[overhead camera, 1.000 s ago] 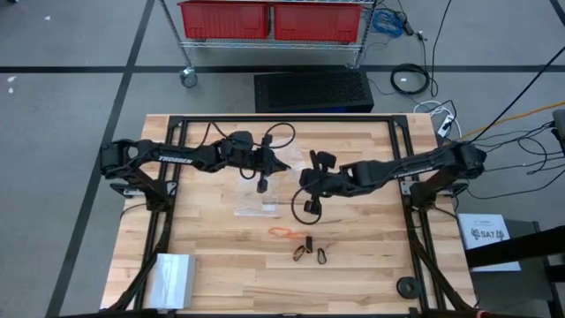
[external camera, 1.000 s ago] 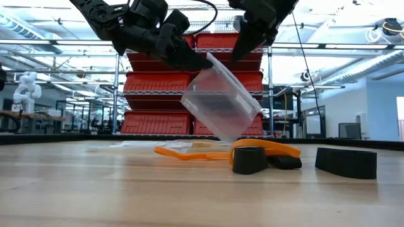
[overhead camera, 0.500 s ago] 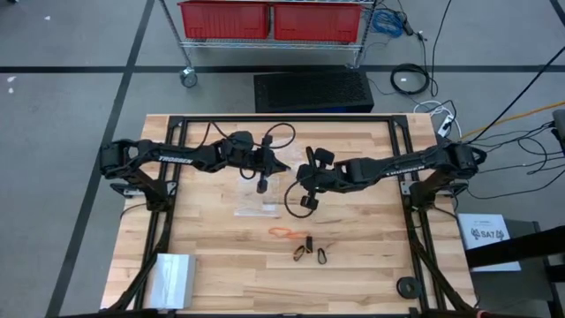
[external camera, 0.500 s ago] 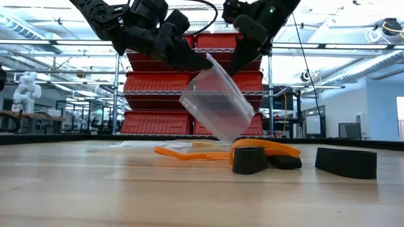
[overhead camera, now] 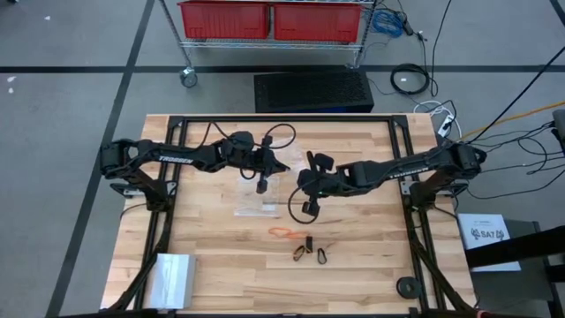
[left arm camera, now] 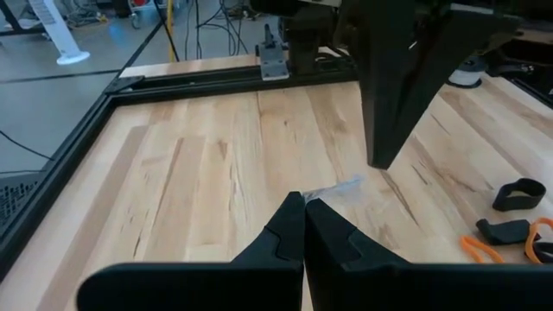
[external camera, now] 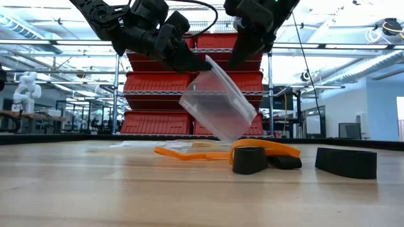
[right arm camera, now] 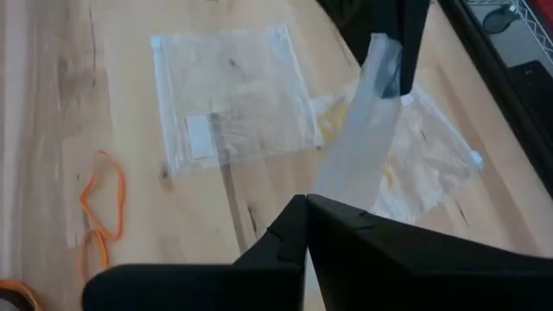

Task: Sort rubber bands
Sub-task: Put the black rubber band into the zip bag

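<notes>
Left gripper (external camera: pixel 201 63) clenched on a clear bag (external camera: pixel 218 98) hanging below it; right gripper (external camera: pixel 235 62) pinched shut just beside, rubber bands (overhead camera: pixel 300 243) lying beneath

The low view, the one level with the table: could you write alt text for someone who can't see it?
Two dark robot arms reach down from above; the left gripper pinches a corner of a clear plastic bag that hangs tilted above a wooden table. Orange rubber bands and black rubber bands lie beneath it, with red bins shelved behind.
</notes>
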You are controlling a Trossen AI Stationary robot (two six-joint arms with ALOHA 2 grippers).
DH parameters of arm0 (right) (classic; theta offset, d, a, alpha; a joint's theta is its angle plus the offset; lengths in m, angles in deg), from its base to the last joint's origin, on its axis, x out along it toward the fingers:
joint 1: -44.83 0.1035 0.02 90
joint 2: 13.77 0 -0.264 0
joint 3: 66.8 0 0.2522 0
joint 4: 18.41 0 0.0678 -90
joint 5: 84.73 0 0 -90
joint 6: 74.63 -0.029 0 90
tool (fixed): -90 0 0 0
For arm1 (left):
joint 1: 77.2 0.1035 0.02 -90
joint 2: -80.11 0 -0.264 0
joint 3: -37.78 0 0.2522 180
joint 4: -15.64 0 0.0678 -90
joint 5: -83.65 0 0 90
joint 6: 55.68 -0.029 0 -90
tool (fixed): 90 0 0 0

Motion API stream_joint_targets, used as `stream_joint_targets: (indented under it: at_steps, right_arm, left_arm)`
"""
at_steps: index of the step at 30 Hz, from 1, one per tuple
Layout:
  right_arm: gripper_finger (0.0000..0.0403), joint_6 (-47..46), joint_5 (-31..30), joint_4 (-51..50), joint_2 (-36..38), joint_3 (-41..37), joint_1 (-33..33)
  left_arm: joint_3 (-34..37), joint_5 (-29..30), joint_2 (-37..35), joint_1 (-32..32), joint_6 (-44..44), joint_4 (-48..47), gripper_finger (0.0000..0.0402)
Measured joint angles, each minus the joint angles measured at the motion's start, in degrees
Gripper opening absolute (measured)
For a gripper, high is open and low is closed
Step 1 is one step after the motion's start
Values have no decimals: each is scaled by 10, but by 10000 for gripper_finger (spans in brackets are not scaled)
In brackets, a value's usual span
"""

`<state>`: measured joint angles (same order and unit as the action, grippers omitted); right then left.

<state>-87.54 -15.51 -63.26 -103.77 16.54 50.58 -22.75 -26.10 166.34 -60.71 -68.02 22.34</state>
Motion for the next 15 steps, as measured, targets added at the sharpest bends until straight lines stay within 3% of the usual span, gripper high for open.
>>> stream_joint_targets:
  at_steps: [10,15]
  right_arm:
    - [0,12,16,18,-21,0,-16]
    - [0,7,-3,14,-26,0,-25]
  left_arm:
    - [0,4,0,0,0,0,0]
    - [0,4,0,0,0,-3,0]
